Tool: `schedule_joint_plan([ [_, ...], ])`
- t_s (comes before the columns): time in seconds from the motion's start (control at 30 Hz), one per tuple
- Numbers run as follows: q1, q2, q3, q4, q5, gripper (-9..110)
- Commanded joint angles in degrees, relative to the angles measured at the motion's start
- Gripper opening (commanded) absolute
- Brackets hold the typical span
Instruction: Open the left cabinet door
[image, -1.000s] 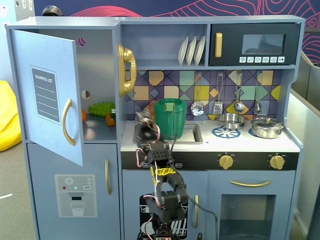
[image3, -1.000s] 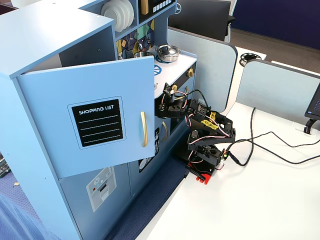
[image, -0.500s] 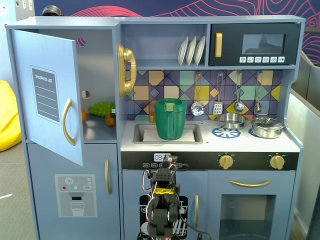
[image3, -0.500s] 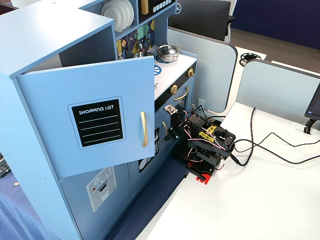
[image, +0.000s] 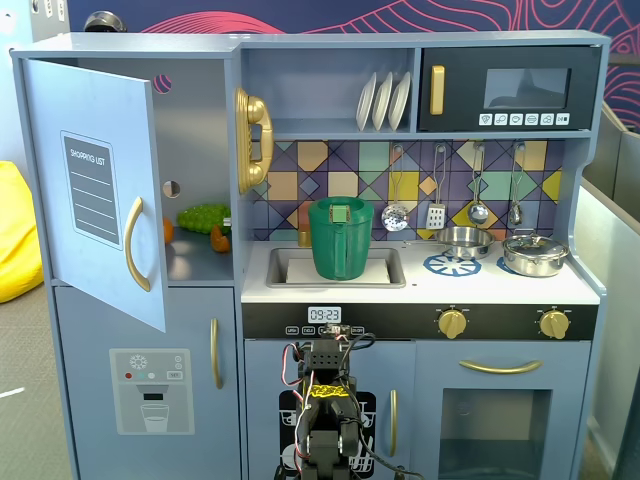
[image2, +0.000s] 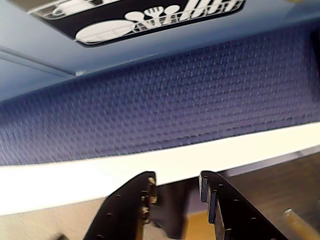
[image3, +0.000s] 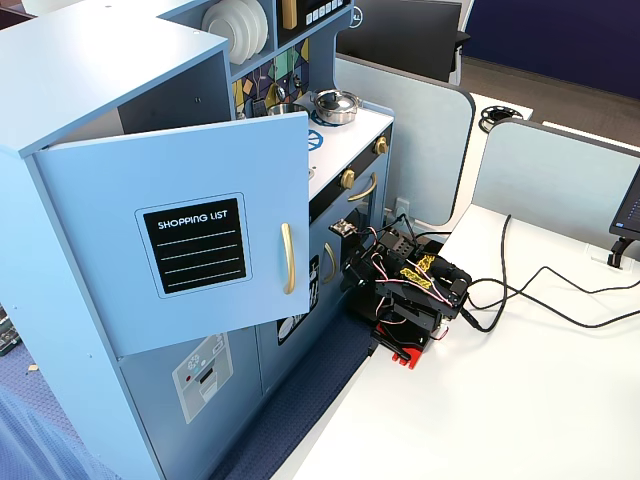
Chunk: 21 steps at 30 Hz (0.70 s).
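The arm (image3: 410, 295) sits folded low on the white desk (image3: 520, 400), right in front of the toy kitchen (image: 420, 300), its body bunched up with red, white and black wires looping over the motors. In a fixed view from the front it shows at the bottom centre, before the small door with the dish picture (image2: 150, 17). The wrist view looks down past the gripper (image2: 176, 182) at the desk edge, a dark blue carpet strip (image2: 175, 105) and the foot of the kitchen. The gripper's two black fingers (image2: 132, 200) stand slightly apart with nothing between them, touching no part of the kitchen.

The left cabinet door (image: 95, 190) is at the upper left of the kitchen and stands swung open, hinged on its outer edge, its chalkboard panel (image3: 195, 245) and gold handle (image3: 288, 258) facing outward. Behind it the open compartment shows green and orange toy food (image: 203, 222) on its shelf. The door with the dispenser picture (image: 150, 390) below is closed.
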Motion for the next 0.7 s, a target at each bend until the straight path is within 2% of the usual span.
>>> schedule_joint_plan([
  [0.0,0.97,-0.26,-0.09,10.99,-2.02,0],
  [0.23,0.97,-0.26,-0.09,10.9,-4.39,0],
  [0.67,0.97,-0.26,-0.09,10.99,-2.55,1],
])
